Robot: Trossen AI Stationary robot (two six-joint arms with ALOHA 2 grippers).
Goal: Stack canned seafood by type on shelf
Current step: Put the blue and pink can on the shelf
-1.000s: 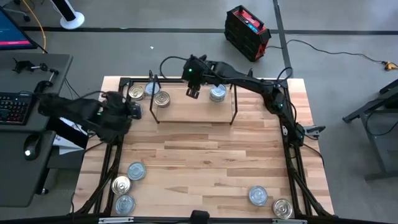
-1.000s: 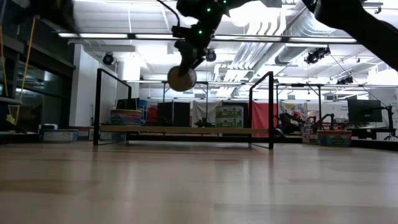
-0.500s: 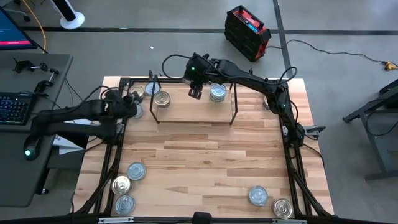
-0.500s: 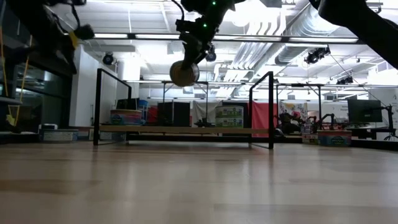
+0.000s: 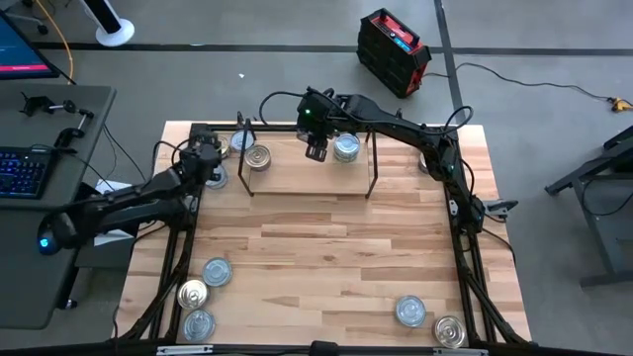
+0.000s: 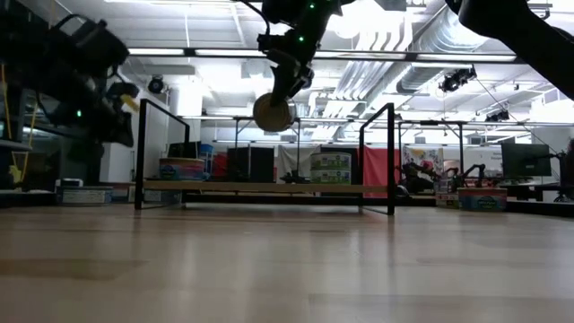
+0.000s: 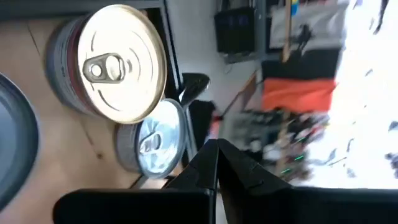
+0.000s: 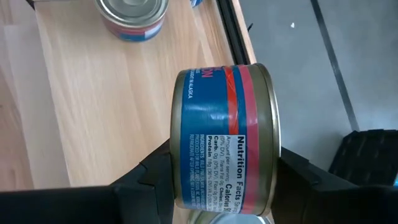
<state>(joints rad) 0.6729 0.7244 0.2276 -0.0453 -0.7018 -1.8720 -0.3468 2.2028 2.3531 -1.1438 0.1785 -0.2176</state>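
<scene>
Blue-and-red tin (image 8: 225, 138) sits clamped on its side between the right jaws (image 5: 316, 150), held in the air above the shelf (image 5: 297, 176), just beside a silver-lidded tin (image 5: 346, 148) standing there. The left jaws (image 5: 205, 158), pressed together, hover near two tins (image 7: 121, 62) off the shelf's end.

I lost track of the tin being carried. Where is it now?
The right tool holds the tin on edge in the air above the shelf, just left of the silver-lidded tin in the high view.
</scene>
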